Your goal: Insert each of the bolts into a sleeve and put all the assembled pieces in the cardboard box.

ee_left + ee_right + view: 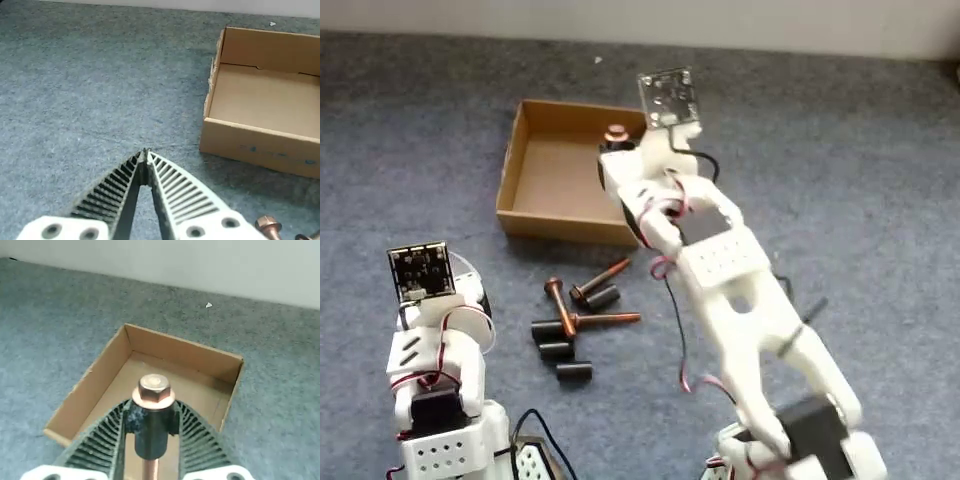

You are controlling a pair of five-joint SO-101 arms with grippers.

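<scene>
Where the right arm stretches out across the table [820, 150], its right pincer [152, 407] is clamped on a black sleeve [150, 435] with a copper bolt [153, 390] standing upright in it, the hex head sitting on top of the sleeve. In the high view the right pincer [620, 160] holds that bolt [616, 133] over the right end of the box [512, 170], near its back wall. From the right wrist view, the box [182, 347] lies directly below the held piece, its brown floor bare.

Back at the near left, the left pincer [146, 155] is closed on nothing, its ribbed fingers [175, 185] meeting at the tips above the grey table [75, 90]. It stays well apart from the box [260, 140], which sits off to one side of it.

Between the two arms, just in front of the box, lie the loose bolts [558, 305] and loose sleeves [574, 371] in a small cluster. One bolt lies with a sleeve beside it. Another lies flat with its head by a sleeve; it is not inserted. Two more sleeves lie nearest the arms' bases. A bolt head [267, 225] peeks in at the edge of the left wrist view.
</scene>
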